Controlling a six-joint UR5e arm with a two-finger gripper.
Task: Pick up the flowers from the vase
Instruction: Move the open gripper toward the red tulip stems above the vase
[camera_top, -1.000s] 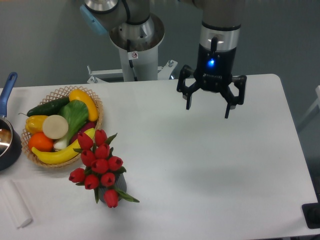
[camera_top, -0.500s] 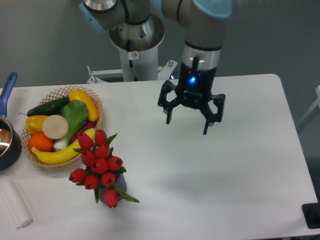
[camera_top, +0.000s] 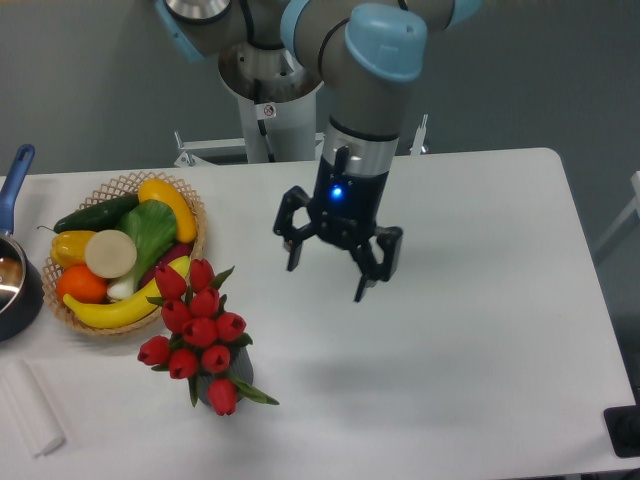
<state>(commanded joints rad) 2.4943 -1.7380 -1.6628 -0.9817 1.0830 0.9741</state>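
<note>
Movement is the story here: the pincer (camera_top: 328, 272) has swept steadily from the far right of the tabletop (camera_top: 480, 340) toward the left and nearer the camera over the last second, and now it hangs above the middle of the white surface, its blue light glowing on the wrist. Jaws are spread wide apart, nothing between them, fingers pointing down. And the target? The flowers (camera_top: 198, 330) have not budged: a tight bunch of red tulip buds with green leaves, standing in the vase (camera_top: 238, 378), of which only a sliver of dark grey shows beneath the blooms, near the front left of the tabletop. The bunch sits just beside the wicker basket (camera_top: 190, 212) of fruit and vegetables, its topmost buds overlapping the basket's near edge from this view, though I cannot tell whether they touch. Further left, a dark pot with a blue handle (camera_top: 16, 172) pokes in at the edge, and a white roll (camera_top: 30, 407) lies at the front corner. So the gap is closing, but the pincer is still apart from the tulips, off to their right and higher in the picture. My read: this is the approach, grasp not yet begun. What is left is carrying on leftward, dropping over the stems or buds, then closing gently, with the basket close by as the thing to avoid.
</note>
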